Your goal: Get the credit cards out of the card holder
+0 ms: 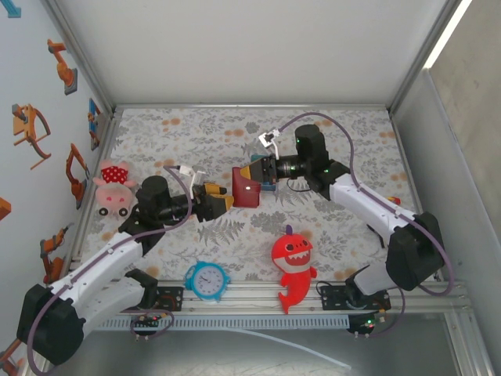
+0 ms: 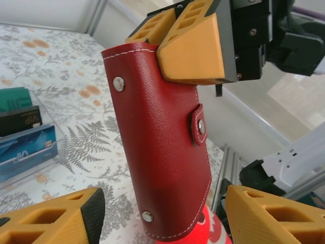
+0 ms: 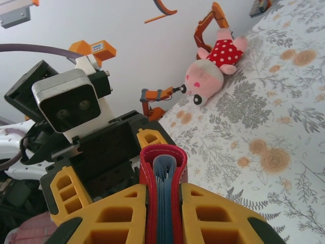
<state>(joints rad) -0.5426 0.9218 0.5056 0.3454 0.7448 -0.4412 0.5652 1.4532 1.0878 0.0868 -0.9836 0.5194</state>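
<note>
right hand (image 1: 252, 174) clamped on card holder (image 1: 246, 191), mid-worktop; left hand (image 1: 221, 200) part open, fingers flanking card holder, apart.

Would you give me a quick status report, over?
Right hand shut on dark red card holder, held aloft. Left hand open, straddling it, not touching. Closing tab snapped; nothing in the way.

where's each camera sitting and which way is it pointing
top external: above and behind the arms, looking down on the table; both arms show.
left wrist: on the left arm, looking past the open left gripper at the card holder.
right wrist: on the right arm, facing the pink plush past the right gripper, shut on the card holder.
shared: card holder.
</note>
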